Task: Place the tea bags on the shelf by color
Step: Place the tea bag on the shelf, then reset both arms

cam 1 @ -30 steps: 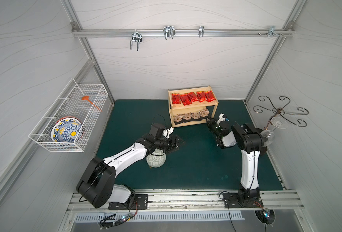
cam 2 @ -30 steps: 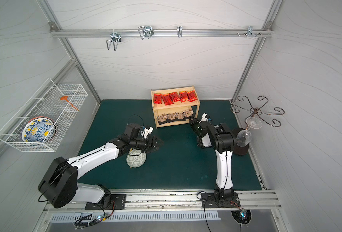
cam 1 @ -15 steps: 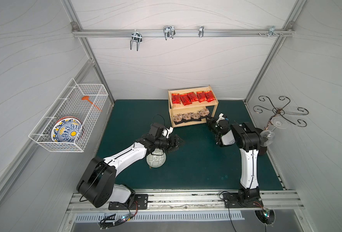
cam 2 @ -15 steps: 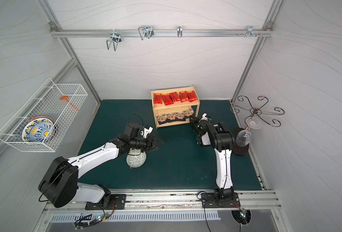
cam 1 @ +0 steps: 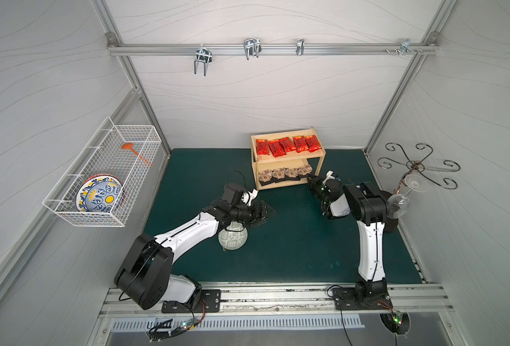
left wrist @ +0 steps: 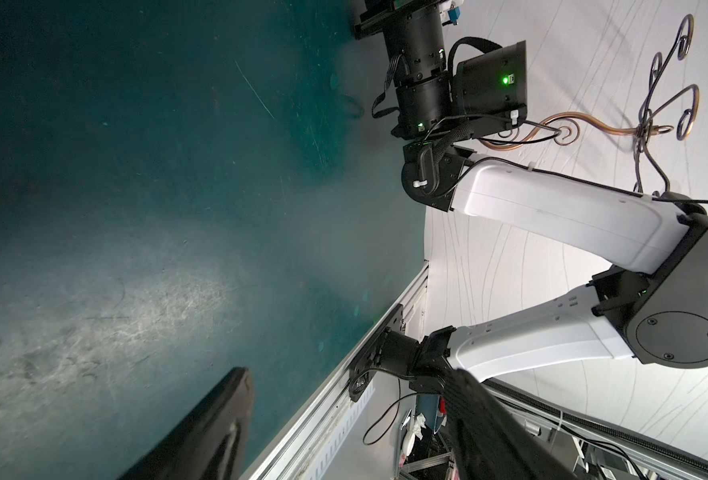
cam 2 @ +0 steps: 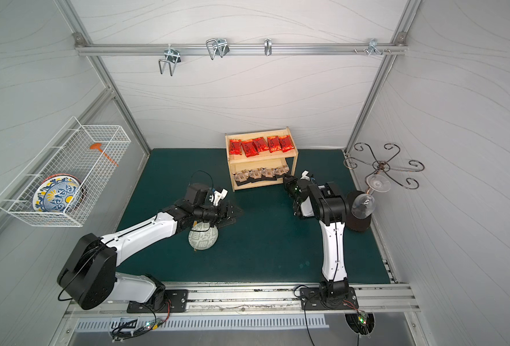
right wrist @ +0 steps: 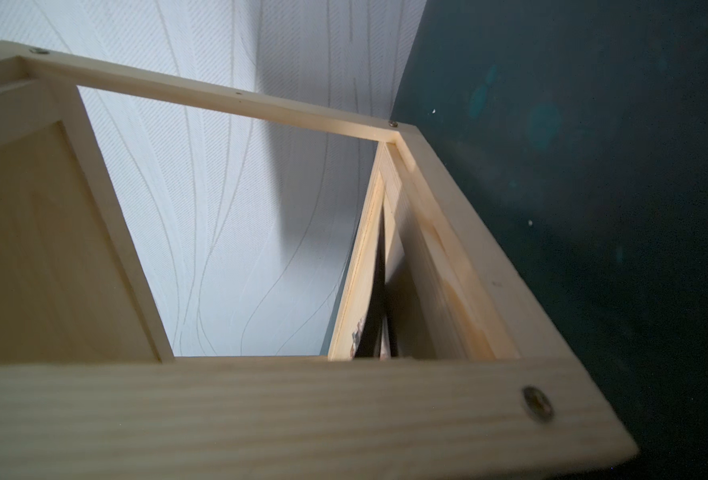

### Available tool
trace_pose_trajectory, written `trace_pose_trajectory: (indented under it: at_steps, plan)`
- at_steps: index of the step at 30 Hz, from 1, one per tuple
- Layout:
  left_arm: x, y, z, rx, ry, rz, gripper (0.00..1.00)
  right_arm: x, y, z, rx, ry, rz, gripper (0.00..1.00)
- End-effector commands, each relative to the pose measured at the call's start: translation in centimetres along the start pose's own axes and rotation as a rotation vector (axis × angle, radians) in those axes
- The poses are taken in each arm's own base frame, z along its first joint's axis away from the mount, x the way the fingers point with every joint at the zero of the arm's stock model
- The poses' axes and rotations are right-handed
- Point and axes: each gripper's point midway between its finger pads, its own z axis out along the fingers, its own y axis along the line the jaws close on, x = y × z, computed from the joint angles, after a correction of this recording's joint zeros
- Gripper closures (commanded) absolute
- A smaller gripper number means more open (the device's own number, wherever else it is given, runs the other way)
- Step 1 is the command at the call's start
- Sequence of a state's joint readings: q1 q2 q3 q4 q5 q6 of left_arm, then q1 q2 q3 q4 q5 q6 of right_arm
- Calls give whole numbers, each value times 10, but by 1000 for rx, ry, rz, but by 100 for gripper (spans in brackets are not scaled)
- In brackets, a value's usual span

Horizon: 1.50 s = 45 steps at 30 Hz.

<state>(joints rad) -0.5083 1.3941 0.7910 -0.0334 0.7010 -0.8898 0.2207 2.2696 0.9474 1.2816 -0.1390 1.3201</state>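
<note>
Red foil tea bags [cam 1: 286, 144] lie on top of the pale wooden two-tier shelf [cam 1: 291, 159], mid-frame; black-edged tan tea bags [cam 1: 283, 175] lie below. Our left end effector [cam 1: 262, 215] is spread wide, empty; right end effector [cam 1: 312, 180], we cannot tell.

On the pale wooden shelf [cam 1: 277, 164], red foil tea bags [cam 1: 286, 145] lie above, black-edged tea bags [cam 1: 283, 173] below (lower tier).

Place: robot lab test cell
Walls: white panels [cam 1: 262, 99] on aluminium frame [cam 1: 277, 49]
Base: green desk [cam 1: 292, 239], arms [cam 1: 188, 233] bolted to rail [cam 1: 277, 296] along its front edge
</note>
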Motion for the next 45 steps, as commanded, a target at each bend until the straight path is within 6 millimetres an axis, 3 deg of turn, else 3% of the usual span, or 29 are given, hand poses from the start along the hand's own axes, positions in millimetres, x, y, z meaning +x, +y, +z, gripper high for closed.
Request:
trace_pose_trajectory:
  at_steps: [1,8,13,26,30,34,36,40,43,45]
  plan:
    - [-6,-7,0,37,-10,31,22,-4,-3,1,9,-3,8,84]
    - [-7,-8,0,43,-10,27,22,-6,6,-3,25,-5,6,65]
    - [-6,-9,-1,45,-12,29,22,-7,11,-5,61,3,15,59]
    - [-8,-11,-3,53,-23,33,22,-5,-2,-29,416,21,87,53]
    - [-11,-11,-6,54,-32,28,22,1,2,-35,465,45,73,53]
    - [-15,-14,-12,47,-49,41,23,19,18,-45,471,116,-8,52]
    - [-16,-18,-22,27,-80,73,23,38,36,-58,455,176,-120,52]
    - [-22,-22,-62,-122,-218,176,22,83,69,-110,445,261,-486,50]
    - [-28,-14,-101,-265,-370,234,20,100,88,-148,383,240,-742,46]
    - [-36,-6,-130,-374,-505,289,19,99,97,-172,346,223,-889,41]
